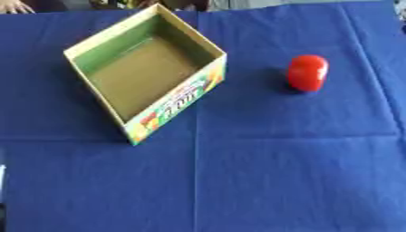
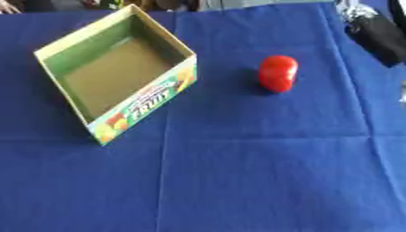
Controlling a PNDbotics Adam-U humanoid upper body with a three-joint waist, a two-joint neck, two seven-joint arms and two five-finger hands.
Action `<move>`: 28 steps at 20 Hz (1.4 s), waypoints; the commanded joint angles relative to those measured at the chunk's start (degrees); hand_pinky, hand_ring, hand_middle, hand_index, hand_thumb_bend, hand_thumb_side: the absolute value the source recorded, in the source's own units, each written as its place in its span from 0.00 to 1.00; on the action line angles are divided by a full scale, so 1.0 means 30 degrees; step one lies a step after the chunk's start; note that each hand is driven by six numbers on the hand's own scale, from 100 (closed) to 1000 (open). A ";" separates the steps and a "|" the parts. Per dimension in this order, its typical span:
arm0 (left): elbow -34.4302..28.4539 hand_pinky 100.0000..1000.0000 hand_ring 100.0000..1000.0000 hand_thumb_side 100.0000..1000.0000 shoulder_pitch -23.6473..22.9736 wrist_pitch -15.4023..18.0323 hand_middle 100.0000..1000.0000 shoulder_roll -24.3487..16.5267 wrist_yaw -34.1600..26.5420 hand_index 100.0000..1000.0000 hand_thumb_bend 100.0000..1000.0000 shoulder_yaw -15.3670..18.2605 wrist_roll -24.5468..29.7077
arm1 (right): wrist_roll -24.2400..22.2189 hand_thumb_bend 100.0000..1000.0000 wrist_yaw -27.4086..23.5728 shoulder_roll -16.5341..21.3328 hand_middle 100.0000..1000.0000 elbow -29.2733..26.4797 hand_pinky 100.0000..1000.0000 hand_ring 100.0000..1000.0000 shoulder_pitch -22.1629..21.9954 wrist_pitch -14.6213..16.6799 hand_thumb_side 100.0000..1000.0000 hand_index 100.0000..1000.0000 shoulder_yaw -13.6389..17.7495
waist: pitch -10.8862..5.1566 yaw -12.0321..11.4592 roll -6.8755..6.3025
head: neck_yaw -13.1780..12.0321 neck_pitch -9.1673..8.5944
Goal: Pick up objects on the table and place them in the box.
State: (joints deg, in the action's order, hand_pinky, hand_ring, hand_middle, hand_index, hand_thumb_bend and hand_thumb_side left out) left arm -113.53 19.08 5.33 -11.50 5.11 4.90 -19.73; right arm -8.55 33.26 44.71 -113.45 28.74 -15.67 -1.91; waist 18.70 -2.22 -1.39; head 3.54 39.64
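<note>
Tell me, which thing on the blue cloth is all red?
The small rounded red object, standing alone to the right of the box. The box is open and empty, with green and tan walls and a colourful printed side.

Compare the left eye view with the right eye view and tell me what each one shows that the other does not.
Only the left eye view shows a thin pale strip at the left edge; what it is cannot be told. Only the right eye view shows a black and silver robot part at the upper right corner, probably the right arm; its fingers are not visible. Both show the open box, empty inside, standing askew on the blue cloth, and a red object lying apart from the box, to its right.
</note>
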 commanded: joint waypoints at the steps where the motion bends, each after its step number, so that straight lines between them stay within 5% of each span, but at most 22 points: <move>1: -0.0354 0.58 0.83 1.00 0.0055 -0.0047 0.80 -0.0261 -0.0005 0.84 0.00 -0.0147 0.0138 | -0.2953 0.13 0.1329 0.2712 0.83 -0.0380 0.81 0.82 0.1179 -0.0472 1.00 0.90 -0.0874 | -0.0476 -0.0006 0.0066 | 0.0185 -0.0064; 5: -0.0354 0.57 0.83 1.00 0.0036 -0.0101 0.80 -0.0317 -0.0012 0.84 0.00 -0.0227 0.0218 | -0.6548 0.23 0.1651 0.4215 0.85 -0.0065 0.83 0.84 0.2407 -0.1114 1.00 0.91 -0.1871 | -0.0562 -0.0063 0.0110 | 0.0332 -0.0082; 9: -0.0354 0.57 0.83 1.00 0.0011 -0.0140 0.80 -0.0351 -0.0020 0.83 0.00 -0.0275 0.0264 | -0.9300 0.36 0.0953 0.4753 0.85 0.1249 0.84 0.86 0.3625 -0.1502 0.91 0.92 -0.2628 | -0.0596 -0.0102 0.0153 | 0.0473 -0.0168; 10: -0.0354 0.57 0.83 1.00 0.0004 -0.0153 0.80 -0.0345 -0.0027 0.83 0.00 -0.0292 0.0272 | -0.9733 0.42 0.0798 0.4715 0.86 0.1549 0.84 0.86 0.3890 -0.1573 0.83 0.93 -0.2747 | -0.0582 -0.0117 0.0161 | 0.0500 -0.0214; 14: -0.0354 0.57 0.83 1.00 0.0025 -0.0192 0.80 -0.0356 -0.0057 0.83 0.00 -0.0344 0.0325 | -1.1283 0.53 0.0168 0.4480 0.87 0.2896 0.85 0.89 0.4805 -0.1835 0.62 0.94 -0.3380 | -0.0533 -0.0163 0.0151 | 0.0590 -0.0304; 18: -0.0354 0.57 0.83 1.00 0.0044 -0.0229 0.80 -0.0355 -0.0091 0.83 0.00 -0.0376 0.0363 | -1.2719 0.56 -0.0262 0.4303 0.89 0.3860 0.85 0.89 0.5356 -0.1893 0.52 0.96 -0.3915 | -0.0473 -0.0197 0.0133 | 0.0705 -0.0379; 28: -0.0354 0.57 0.83 1.00 0.0071 -0.0269 0.79 -0.0355 -0.0146 0.82 0.00 -0.0453 0.0413 | -1.4459 0.59 -0.0371 0.3716 0.87 0.5730 0.82 0.87 0.6831 -0.2227 0.49 0.97 -0.5243 | -0.0413 -0.0254 0.0210 | 0.0917 -0.0326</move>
State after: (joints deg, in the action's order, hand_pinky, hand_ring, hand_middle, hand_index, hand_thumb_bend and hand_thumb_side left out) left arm -113.53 18.72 4.52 -11.54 4.77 3.72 -18.69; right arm -49.56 32.61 55.08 -96.79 48.11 -20.27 -17.76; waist 18.40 -2.90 -0.95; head 6.19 39.12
